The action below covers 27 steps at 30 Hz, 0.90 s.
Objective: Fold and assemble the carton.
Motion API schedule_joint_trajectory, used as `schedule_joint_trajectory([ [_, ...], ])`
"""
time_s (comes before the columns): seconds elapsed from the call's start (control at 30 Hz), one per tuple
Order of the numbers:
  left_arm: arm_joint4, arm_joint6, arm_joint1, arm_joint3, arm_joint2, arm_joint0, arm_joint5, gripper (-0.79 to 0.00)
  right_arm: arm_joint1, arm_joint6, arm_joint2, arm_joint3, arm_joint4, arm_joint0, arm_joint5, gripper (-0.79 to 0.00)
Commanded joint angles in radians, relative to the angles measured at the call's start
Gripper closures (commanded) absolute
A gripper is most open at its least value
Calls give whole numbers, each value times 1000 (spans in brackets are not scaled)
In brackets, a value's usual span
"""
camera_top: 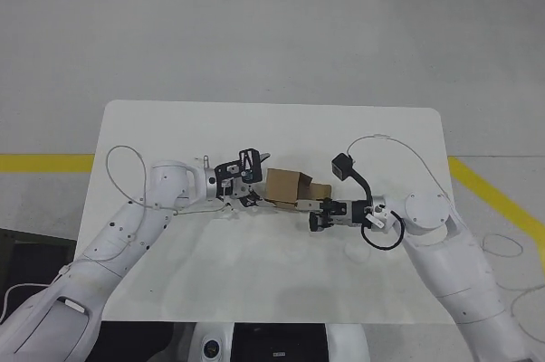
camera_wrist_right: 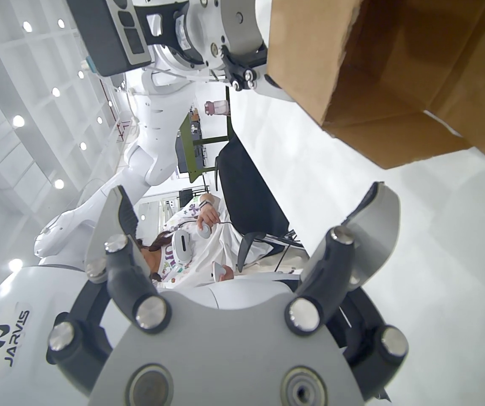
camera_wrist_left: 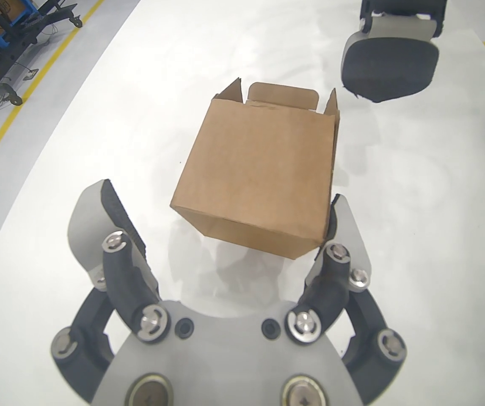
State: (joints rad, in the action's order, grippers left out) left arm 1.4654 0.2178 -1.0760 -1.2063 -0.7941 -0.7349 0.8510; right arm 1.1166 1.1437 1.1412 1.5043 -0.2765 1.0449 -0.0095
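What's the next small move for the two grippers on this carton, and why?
Probably the right gripper should nudge a side flap inward. The carton lies on the table with one end open, its flaps standing out towards the open right gripper. The open left gripper straddles the other end and could steady it.

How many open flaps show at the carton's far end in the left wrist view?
3: a pointed side flap at one corner, a rounded tuck flap between, a second side flap at the other corner. More may hide behind the carton.
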Motion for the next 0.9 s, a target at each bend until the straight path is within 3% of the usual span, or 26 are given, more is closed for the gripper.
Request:
schedule_joint_trajectory([
  [0.0,1,3,-2,1,1,2,1,-785,2,-19,0,-20,-10,-5,-20,-785],
  [0.87,59,25,-7,-8,-11,-12,39,-785,37,-52,-91,-214,-93,-141,-147,-785],
])
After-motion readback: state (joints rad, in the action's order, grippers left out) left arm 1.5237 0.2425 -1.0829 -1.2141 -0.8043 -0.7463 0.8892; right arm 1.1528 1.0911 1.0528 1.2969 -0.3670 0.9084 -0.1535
